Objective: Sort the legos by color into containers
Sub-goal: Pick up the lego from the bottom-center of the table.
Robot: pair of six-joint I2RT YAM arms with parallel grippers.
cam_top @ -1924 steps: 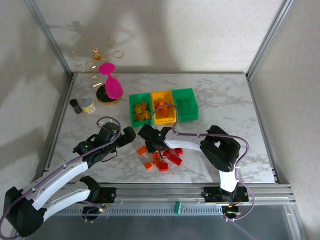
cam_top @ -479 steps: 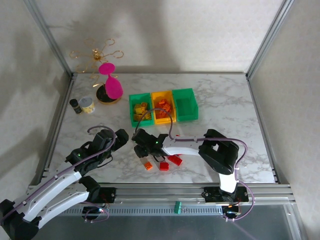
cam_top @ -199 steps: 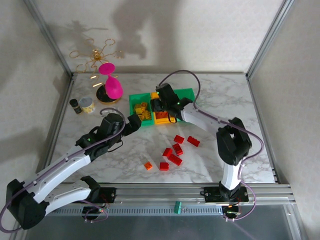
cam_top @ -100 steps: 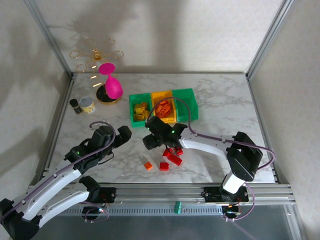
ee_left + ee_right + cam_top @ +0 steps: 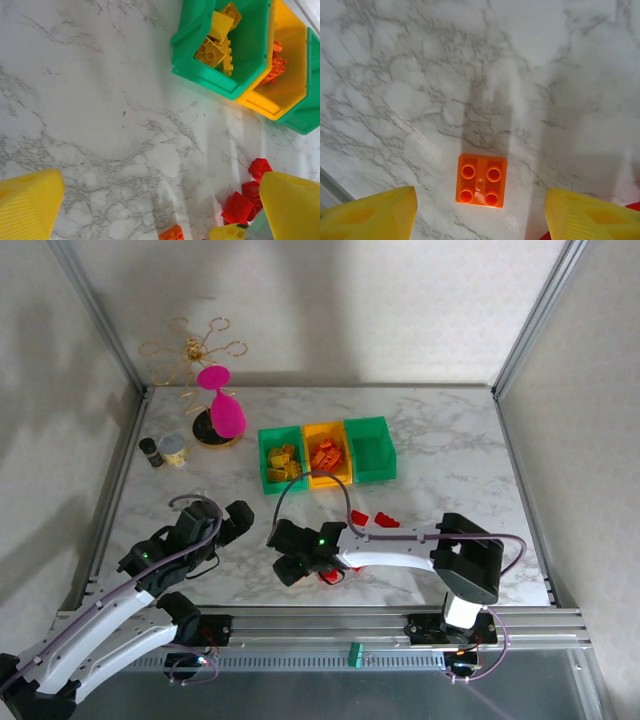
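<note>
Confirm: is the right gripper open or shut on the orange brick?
Open. The right gripper has its fingers wide apart; the orange brick lies studs up on the table between them, touching neither.

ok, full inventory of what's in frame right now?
table: 1, white marble, under everything
left green bin: 1, green, back centre
yellow-orange bin: 1, middle of the row
right green bin: 1, green, right end of the row
yellow legos: several, yellow, in left green bin
orange legos: several, orange, in yellow-orange bin
loose orange lego: 1, orange, on table
red legos: at least three, red, loose on table by the right arm
gold wire stand: 1, gold, back left
pink hourglass shape: 1, pink, back left
dark bottle: 1, left edge
round tin: 1, beside the bottle
left tool: open, front left
right tool: open, over loose orange lego
</note>
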